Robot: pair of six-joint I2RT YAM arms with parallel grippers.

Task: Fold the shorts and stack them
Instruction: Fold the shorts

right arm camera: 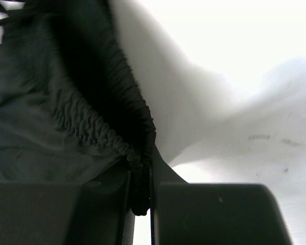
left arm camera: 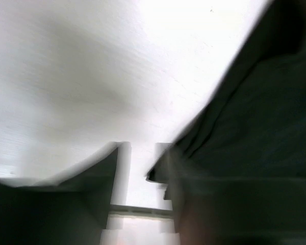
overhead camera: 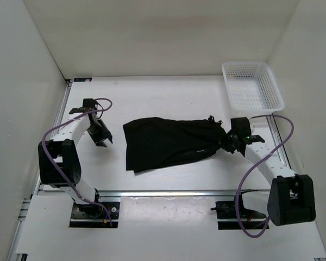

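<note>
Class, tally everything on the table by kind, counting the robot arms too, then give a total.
shorts: 1
basket: 1
robot arms: 2 (left arm, right arm)
Total: 4

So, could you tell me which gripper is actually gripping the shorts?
The right gripper, jaws pinched on the shorts by their gathered waistband; the left gripper holds nothing.

Robot lab cell. White bench boxed in by plain white wall panels on three sides. Aluminium rail along near edge. Two arms bolted there, purple cables looping loose. White mesh basket in far right corner.
</note>
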